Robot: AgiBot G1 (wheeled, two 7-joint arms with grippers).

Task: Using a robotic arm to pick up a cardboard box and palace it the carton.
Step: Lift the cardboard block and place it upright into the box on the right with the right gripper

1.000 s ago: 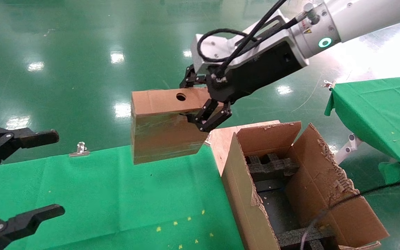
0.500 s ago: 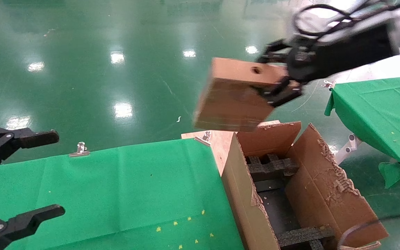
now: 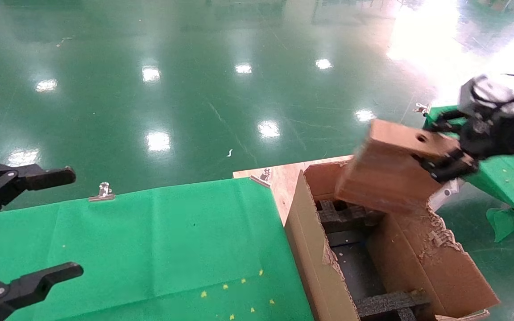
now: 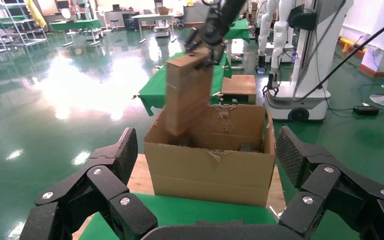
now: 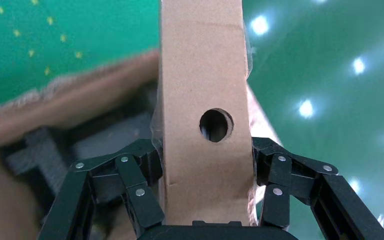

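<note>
Transport step: right gripper [image 3: 444, 156], clamped on small flat brown cardboard box [image 3: 386, 176], hangs above large flapped carton's [image 3: 315, 263] far edge; lowering inside follows.

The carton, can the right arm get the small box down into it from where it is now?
Probably yes. The right gripper holds the cardboard box over the carton's open far end, flaps spread; only black foam inserts inside might block it.
</note>
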